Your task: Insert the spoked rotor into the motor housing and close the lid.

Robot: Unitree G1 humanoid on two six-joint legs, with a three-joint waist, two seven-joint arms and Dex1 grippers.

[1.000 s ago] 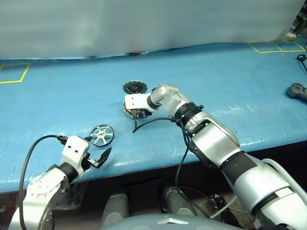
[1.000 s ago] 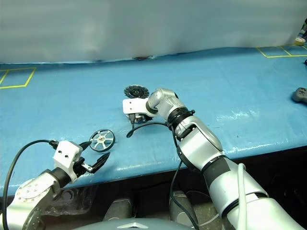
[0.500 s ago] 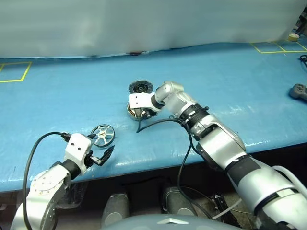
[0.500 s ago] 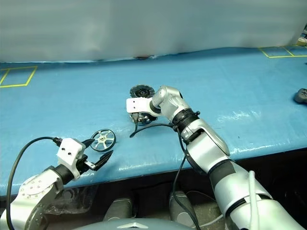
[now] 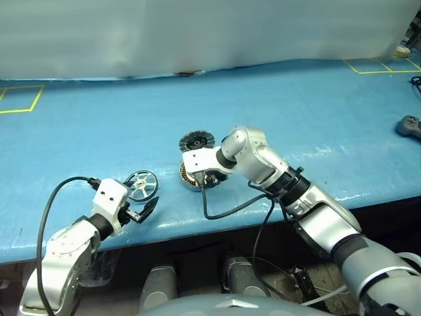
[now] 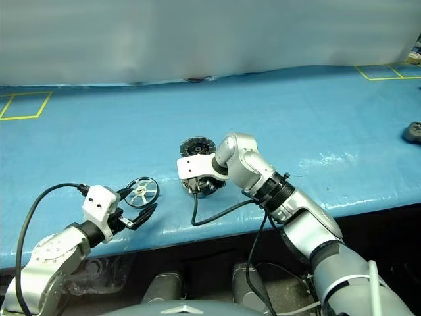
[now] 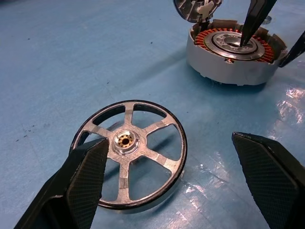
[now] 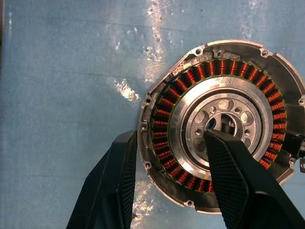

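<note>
With the right end effector (image 8: 169,183) gripping the motor housing (image 8: 224,125) wall on the desk (image 5: 99,131), the wide-open left end effector (image 7: 176,183) should close squarely across the spoked rotor (image 7: 129,153) lying tilted between its fingers.

blue table cover (image 5: 99,125) | yellow tape squares (image 5: 20,100) | dark controller (image 5: 409,125) far right

Blue-covered table (image 5: 99,125) with spoked rotor (image 5: 141,185), motor housing (image 7: 232,52), yellow tape squares (image 5: 18,100).
</note>
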